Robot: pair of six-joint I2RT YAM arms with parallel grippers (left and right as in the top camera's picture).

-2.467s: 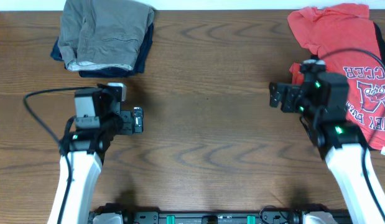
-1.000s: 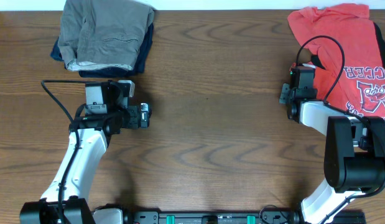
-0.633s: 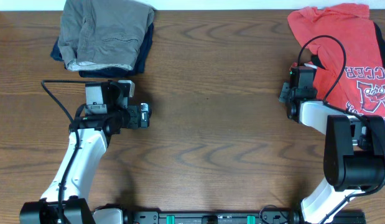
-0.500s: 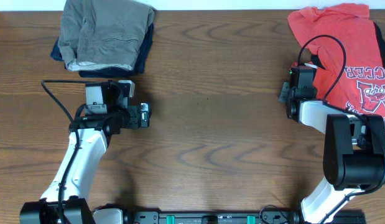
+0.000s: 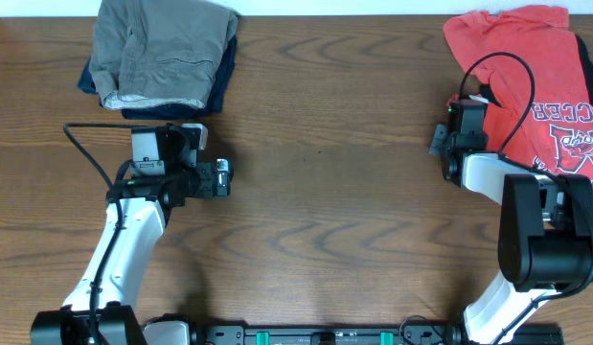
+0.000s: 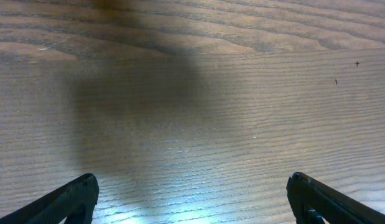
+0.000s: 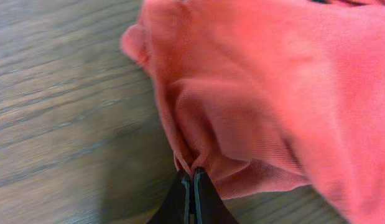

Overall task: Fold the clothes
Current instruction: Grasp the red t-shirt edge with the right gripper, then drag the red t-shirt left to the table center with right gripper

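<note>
A: Right gripper (image 7: 192,177)?
B: Clamped on the T-shirt's (image 5: 526,57) left edge, far-right corner of the table (image 5: 325,172).
A: Left gripper (image 6: 192,190)?
B: Jaws wide, holding nothing, over bare wood. Bare wood between the arms.

Bright even light, soft shadow, glare on table (image 6: 273,124)

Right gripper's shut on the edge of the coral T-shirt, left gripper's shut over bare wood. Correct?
Not quite. The left gripper is open: the left wrist view shows its fingers spread wide over the bare table. The rest holds: the right gripper is shut on the edge of the coral T-shirt.
</note>
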